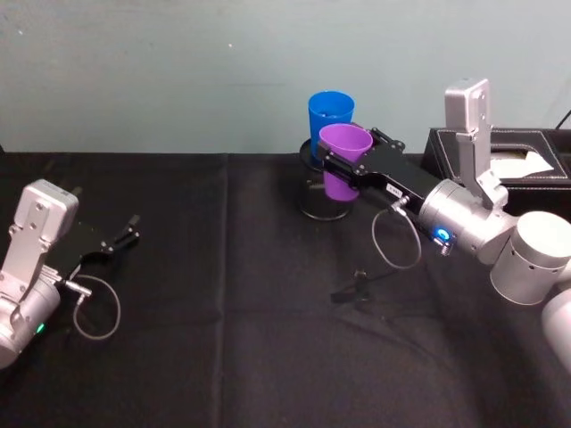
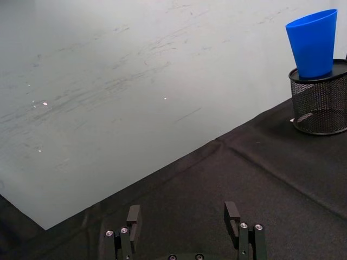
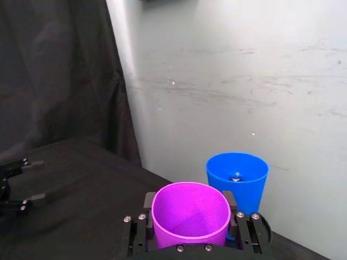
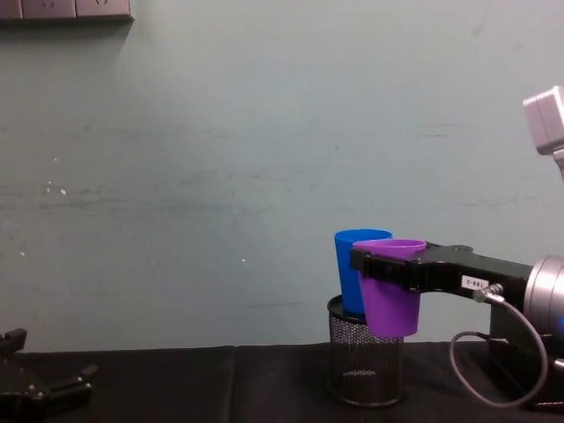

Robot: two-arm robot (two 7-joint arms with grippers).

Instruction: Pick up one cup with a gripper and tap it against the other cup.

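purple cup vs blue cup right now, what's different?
The purple cup is clamped in the right gripper, off the table; the blue cup stands on the black mesh holder. The purple cup is nearer the robot, its rim lower than the blue cup's in the chest view. Both are upright, tapered, similar in size. Left gripper idles open at the table's left.

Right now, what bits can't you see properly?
Whether the purple cup touches the blue cup: chest view, they overlap.
Blue cup's bottom: chest view, partly hidden by the purple cup.
Small speck inside the blue cup: right wrist view, too small to name.
Right gripper holding the purple cup: right wrist view, bottom edge cuts it.
Left gripper, parked open: left wrist view, same.
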